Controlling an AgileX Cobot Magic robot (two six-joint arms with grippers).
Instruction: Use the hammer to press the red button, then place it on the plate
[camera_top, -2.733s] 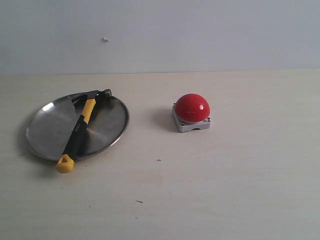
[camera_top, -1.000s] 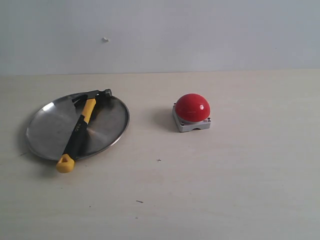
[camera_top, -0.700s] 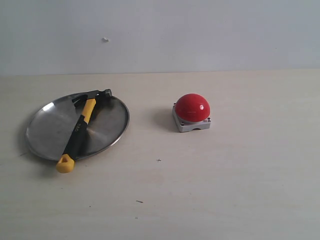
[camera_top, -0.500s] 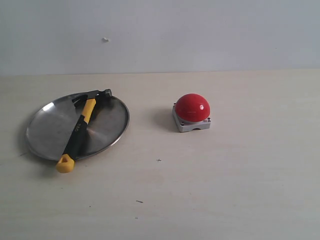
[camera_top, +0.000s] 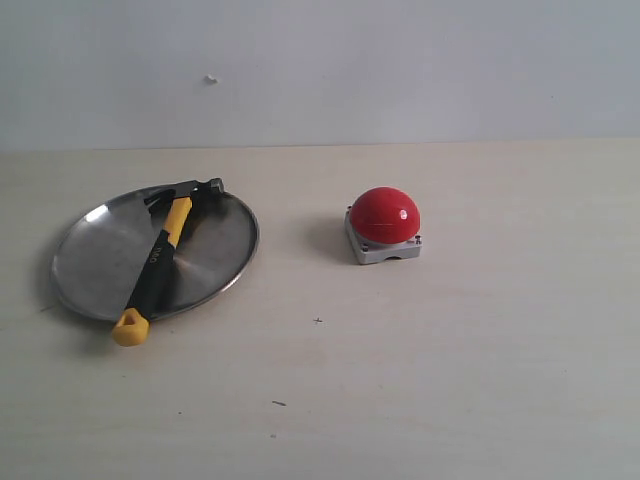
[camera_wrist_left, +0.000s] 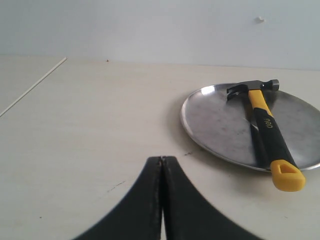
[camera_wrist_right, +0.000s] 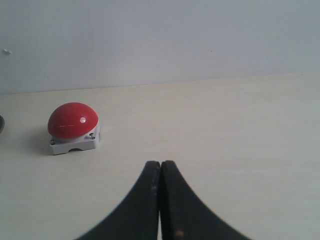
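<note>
The hammer (camera_top: 160, 256) lies across the silver plate (camera_top: 100, 260) at the table's left, its dark head at the far rim and its yellow butt hanging over the near rim. The red button (camera_top: 385, 216) sits on its grey base near the middle of the table. Neither arm shows in the exterior view. In the left wrist view my left gripper (camera_wrist_left: 162, 159) is shut with nothing in it, well short of the plate (camera_wrist_left: 215, 120) and the hammer (camera_wrist_left: 267, 131). My right gripper (camera_wrist_right: 160, 163) is shut and empty too, apart from the button (camera_wrist_right: 73, 121).
A pale wooden tabletop (camera_top: 450, 350) spreads under everything, with a plain light wall (camera_top: 400, 70) behind it. A thin white line (camera_wrist_left: 32, 86) runs across the table in the left wrist view.
</note>
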